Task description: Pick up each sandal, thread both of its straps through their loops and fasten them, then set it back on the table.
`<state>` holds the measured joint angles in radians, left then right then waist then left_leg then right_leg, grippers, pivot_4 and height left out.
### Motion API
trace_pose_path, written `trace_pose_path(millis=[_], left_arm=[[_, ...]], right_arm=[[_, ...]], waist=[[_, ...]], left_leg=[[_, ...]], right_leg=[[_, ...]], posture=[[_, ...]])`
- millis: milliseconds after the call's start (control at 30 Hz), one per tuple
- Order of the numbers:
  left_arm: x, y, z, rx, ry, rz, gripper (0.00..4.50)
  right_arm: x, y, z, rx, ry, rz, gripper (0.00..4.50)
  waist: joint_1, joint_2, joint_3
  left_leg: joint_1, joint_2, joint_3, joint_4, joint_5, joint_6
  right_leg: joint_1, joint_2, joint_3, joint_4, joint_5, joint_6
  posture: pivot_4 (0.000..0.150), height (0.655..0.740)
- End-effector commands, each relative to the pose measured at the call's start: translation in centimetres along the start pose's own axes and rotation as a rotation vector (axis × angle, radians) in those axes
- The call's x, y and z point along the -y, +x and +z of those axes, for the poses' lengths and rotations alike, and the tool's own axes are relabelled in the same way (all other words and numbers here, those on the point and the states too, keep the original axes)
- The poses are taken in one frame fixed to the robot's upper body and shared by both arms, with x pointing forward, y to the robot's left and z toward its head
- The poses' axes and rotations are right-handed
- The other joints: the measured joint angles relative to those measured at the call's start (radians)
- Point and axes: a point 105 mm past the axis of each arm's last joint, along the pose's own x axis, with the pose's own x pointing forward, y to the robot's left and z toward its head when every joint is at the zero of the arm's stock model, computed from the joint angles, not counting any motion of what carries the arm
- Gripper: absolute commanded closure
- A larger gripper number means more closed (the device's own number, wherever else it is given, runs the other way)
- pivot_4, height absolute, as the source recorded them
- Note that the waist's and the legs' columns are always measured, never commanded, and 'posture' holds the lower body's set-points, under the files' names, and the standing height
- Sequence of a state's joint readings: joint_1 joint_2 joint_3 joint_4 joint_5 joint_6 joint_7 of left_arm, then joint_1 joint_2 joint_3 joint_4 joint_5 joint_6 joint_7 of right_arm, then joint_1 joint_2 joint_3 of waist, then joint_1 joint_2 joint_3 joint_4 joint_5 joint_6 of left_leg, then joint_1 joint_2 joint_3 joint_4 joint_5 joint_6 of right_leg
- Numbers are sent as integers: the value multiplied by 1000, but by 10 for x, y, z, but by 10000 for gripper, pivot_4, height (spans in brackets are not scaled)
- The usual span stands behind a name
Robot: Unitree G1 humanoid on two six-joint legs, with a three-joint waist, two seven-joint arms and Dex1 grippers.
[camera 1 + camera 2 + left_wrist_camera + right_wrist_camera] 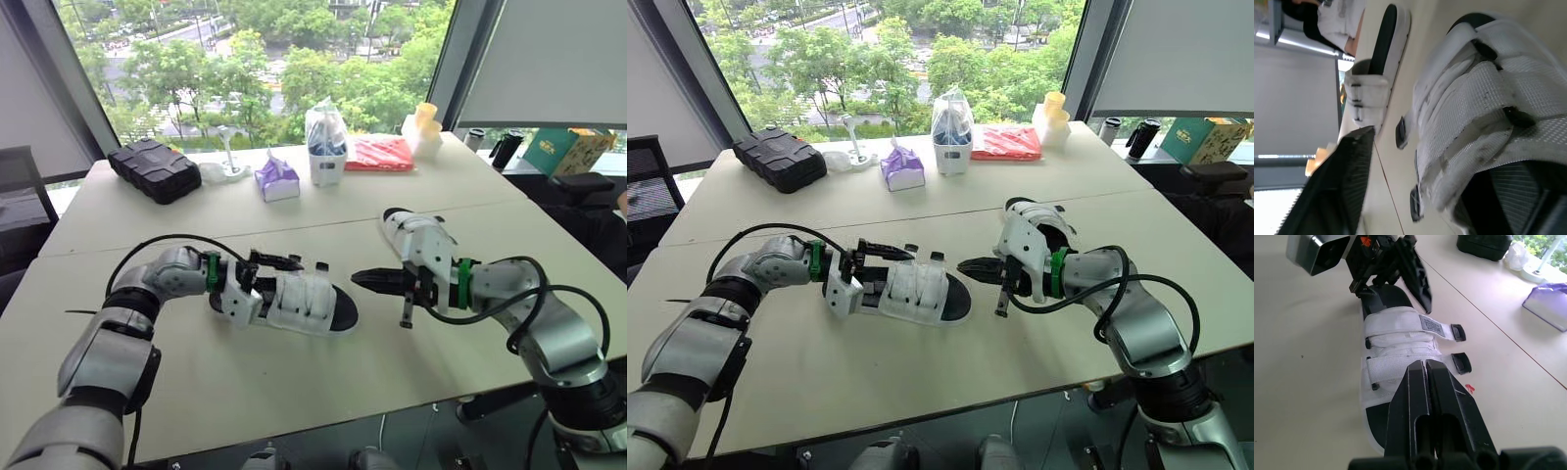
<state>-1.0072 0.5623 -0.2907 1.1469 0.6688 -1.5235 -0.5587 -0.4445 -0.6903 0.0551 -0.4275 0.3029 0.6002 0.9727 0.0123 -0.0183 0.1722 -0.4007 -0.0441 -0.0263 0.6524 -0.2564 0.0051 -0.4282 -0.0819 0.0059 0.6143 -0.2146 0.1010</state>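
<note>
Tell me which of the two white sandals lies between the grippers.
The nearer sandal: left gripper at its heel, shut right gripper pointing at its toe. The other sandal lies farther back, behind the right wrist.

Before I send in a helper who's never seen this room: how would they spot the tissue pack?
Go to the far table by the window, with its row of things. The tissue pack sits just left of the tall white bag, right of the black ribbed case. It is the only purple thing there.
</note>
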Motion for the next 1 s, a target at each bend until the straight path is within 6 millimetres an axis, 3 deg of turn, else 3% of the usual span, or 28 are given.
trace_pose_path(millis=[33, 133, 167, 300, 400, 600, 733, 800, 1000], left_arm=[[-10, 9, 9, 62, 102, -7, 27962], [-9, 17, 7, 54, 137, -15, 43630], [-9, 18, 6, 48, 152, -13, 44656], [-20, 21, -15, -76, 176, 71, 44656], [-40, 13, -36, -213, 108, 225, 44656], [-55, 4, -70, -443, -11, 360, 44656], [-49, 2, -100, -657, -195, 370, 44656], [-50, 14, -109, -745, -292, 392, 44656], [-45, 25, -114, -905, -343, 362, 44656]], right_arm=[[3, -5, 10, 22, -47, -37, 45000], [5, -5, 8, 16, -51, -52, 45000], [6, -4, 8, 16, -51, -55, 45000], [5, -3, 8, 15, -54, -65, 45000], [5, -3, 7, 16, -56, -74, 45000], [3, 0, 7, 18, -60, -81, 45000], [3, 3, 7, 19, -68, -80, 45000], [3, 6, 8, 25, -71, -74, 45000], [4, 8, 10, 27, -83, -67, 45000]], waist=[[1, 0, 0], [1, 0, 0], [2, 0, 0], [3, 0, 0], [2, 0, 0], [-3, 0, 0], [1, -1, 0], [3, -1, 0], [-8, -1, 0]], left_leg=[[0, 0, 0, 0, 0, 0], [0, 0, 0, 0, 0, 0], [0, 0, 0, 0, 0, 0], [0, 0, 0, 2, 0, 0], [-1, 0, 0, 4, 0, 0], [-5, 0, -2, 7, 0, 1], [-7, 0, -3, 9, -1, 1], [-8, -1, -4, 10, -1, 1], [-7, -1, -5, 12, -1, 1]], right_leg=[[0, 0, 0, 0, 0, 0], [0, 0, 0, 0, 0, 0], [0, 0, 0, 0, 0, 0], [1, 0, -1, 0, 1, 1], [1, 0, -1, 1, 1, 2], [-1, 1, -3, 2, 1, 3], [-1, 1, -7, 1, 1, 3], [-1, 0, -7, 2, 1, 3], [1, 0, -6, 2, 1, 3]], posture=[[1500, 7400], [1500, 7400], [1500, 7400], [1500, 7400], [1500, 7400], [1500, 7400], [1500, 7400], [1500, 7400], [1500, 7400]])
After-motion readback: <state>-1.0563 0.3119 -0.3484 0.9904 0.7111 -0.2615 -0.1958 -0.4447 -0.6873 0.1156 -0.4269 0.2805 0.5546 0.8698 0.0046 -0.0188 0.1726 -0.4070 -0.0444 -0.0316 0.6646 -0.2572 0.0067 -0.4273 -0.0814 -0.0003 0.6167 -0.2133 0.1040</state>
